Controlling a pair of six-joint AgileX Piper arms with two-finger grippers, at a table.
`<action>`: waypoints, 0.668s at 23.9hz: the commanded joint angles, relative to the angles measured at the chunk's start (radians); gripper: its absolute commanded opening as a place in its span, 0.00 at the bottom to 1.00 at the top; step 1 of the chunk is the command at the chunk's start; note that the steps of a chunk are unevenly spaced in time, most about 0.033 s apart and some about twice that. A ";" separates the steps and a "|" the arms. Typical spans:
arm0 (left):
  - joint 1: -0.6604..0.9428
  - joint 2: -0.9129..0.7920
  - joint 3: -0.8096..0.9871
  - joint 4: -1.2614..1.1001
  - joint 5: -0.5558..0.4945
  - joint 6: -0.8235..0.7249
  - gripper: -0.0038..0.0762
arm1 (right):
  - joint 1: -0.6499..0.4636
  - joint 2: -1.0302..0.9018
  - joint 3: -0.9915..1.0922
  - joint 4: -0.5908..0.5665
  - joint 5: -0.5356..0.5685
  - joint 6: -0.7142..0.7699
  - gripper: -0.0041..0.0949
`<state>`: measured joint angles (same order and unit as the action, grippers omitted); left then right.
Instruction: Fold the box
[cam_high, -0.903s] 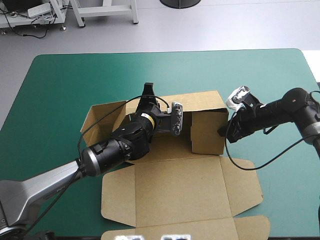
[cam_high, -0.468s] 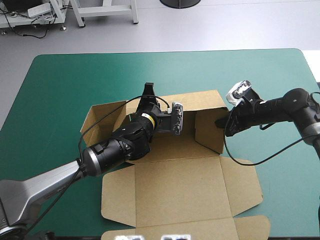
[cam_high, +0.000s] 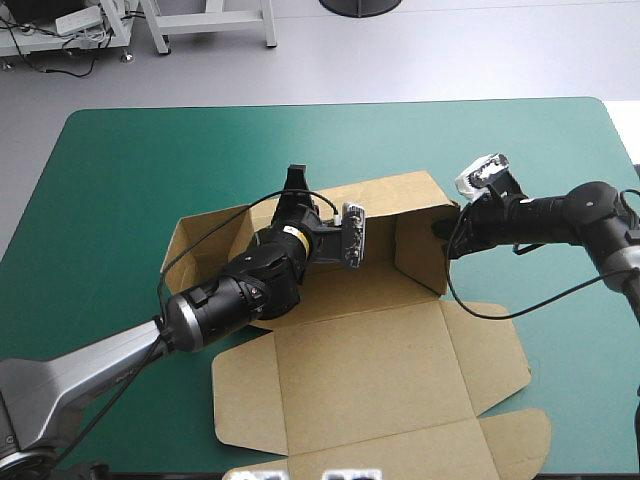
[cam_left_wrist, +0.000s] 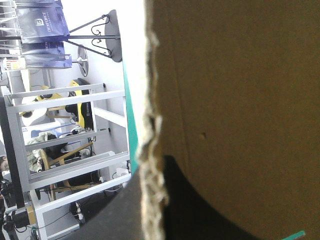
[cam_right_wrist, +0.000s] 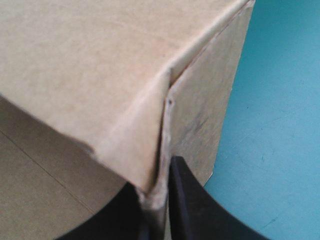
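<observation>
Two walls up, approx half done: box (cam_high: 335, 285) sits mid worktop (cam_high: 130, 170), lid (cam_high: 370, 370) flat twd near edge. Left claw (cam_left_wrist: 152, 200) pinches back wall (cam_high: 400, 195), right claw (cam_right_wrist: 159, 200) pinches right wall (cam_high: 420, 255) corner. Left wall (cam_high: 205, 235) & tucks remain.

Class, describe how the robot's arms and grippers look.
The left arm is grey low down, then black, with a silver band and yellowish ring. The right arm is mostly black. The left gripper and right gripper each have two straight, tapering black fingers.
</observation>
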<state>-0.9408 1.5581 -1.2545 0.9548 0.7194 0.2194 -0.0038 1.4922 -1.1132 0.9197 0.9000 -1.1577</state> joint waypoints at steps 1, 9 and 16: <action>-0.011 -0.024 -0.015 -0.060 -0.010 -0.020 0.05 | 0.003 -0.007 -0.026 0.090 0.002 0.009 0.03; -0.011 -0.024 -0.015 -0.062 0.009 -0.057 0.43 | 0.003 -0.008 -0.026 0.086 0.006 0.013 0.03; -0.099 -0.030 -0.046 0.024 0.099 -0.353 0.48 | 0.003 -0.008 -0.026 0.020 0.002 0.083 0.03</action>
<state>-0.9883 1.5648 -1.2574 0.9236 0.7721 -0.0998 -0.0038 1.5062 -1.1180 0.9309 0.8886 -1.1110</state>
